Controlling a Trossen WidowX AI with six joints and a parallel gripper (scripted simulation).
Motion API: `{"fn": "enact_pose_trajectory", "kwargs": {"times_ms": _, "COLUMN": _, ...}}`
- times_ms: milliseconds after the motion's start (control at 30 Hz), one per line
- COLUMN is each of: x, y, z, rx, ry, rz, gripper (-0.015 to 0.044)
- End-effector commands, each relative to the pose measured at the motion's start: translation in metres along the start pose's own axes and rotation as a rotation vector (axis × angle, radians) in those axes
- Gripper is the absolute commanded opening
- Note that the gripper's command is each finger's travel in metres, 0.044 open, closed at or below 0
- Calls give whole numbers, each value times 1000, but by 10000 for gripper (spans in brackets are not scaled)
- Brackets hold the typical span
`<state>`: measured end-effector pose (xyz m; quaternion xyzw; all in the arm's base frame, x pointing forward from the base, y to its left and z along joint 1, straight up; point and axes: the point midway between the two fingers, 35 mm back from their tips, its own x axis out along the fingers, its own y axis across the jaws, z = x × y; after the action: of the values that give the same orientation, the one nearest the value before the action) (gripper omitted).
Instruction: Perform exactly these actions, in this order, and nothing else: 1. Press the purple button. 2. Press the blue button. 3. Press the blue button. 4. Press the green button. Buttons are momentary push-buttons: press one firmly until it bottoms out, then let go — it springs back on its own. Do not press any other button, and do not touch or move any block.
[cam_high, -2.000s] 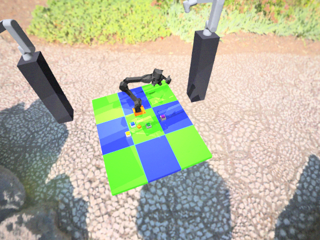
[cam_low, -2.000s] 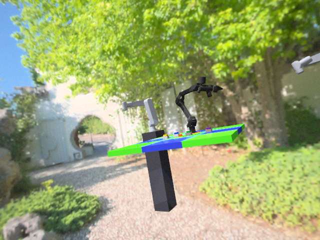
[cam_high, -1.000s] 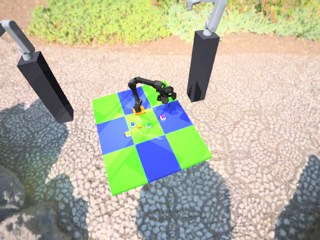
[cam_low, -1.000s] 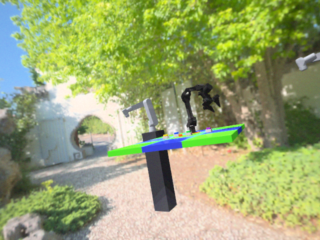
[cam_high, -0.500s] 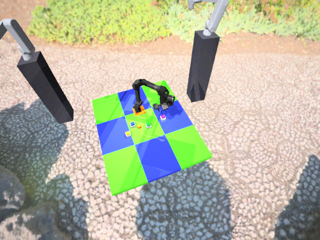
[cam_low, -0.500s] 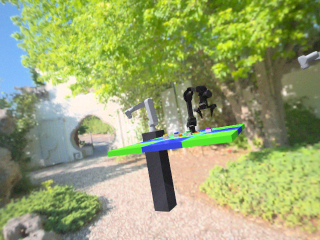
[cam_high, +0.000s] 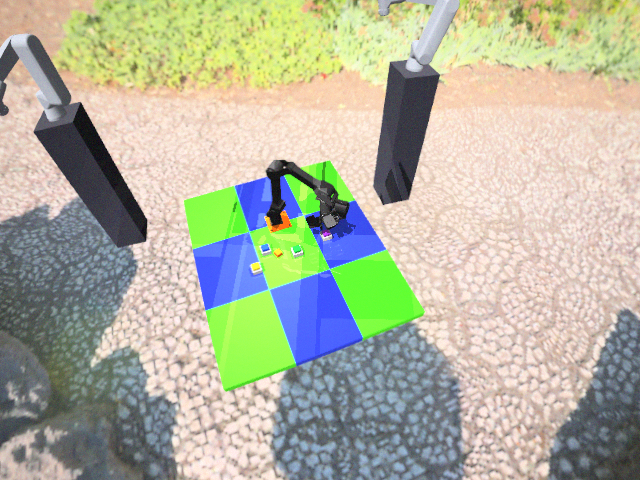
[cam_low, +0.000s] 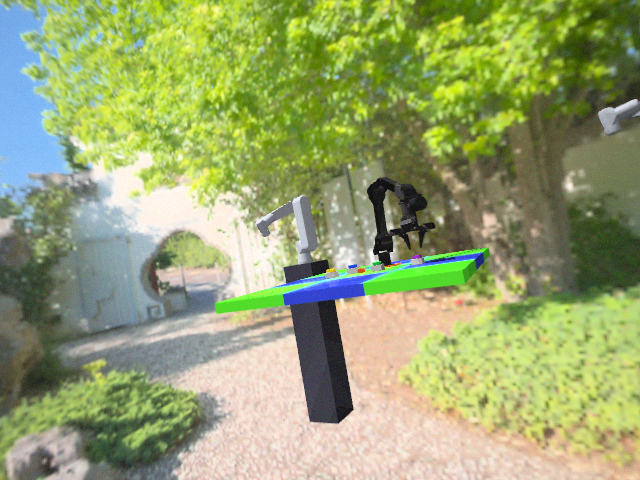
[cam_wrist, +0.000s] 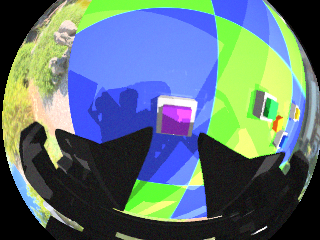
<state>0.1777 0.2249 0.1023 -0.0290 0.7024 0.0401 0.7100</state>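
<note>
Top view: high and distant, angled down on the table (cam_high: 248, 356). Exterior view: low, far off, side-on to the same table (cam_low: 413, 281). Wrist view: fisheye, close, facing straight down.

Checkered green-and-blue board (cam_high: 361, 289) on cobbled ground. Black arm bent over from orange base (cam_high: 278, 222), gripper (cam_high: 321, 223) hanging just above purple button (cam_high: 326, 236), fingers half apart, holding nothing. Blue button (cam_high: 265, 248), small orange block (cam_high: 278, 252), green button (cam_high: 296, 251), yellow button (cam_high: 255, 267) near board center. Two dark pillars (cam_high: 90, 173) flanking.
</note>
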Motion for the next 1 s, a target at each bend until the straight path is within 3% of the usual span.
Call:
{"fn": "enact_pose_trajectory", "kwargs": {"times_ms": 0, "x": 2, "y": 0, "z": 1, "rx": -3, "ry": -6, "rz": 1, "gripper": 20}}
{"fn": "enact_pose_trajectory", "kwargs": {"times_ms": 967, "x": 33, "y": 0, "z": 1, "rx": -3, "ry": -6, "rz": 1, "gripper": 20}}
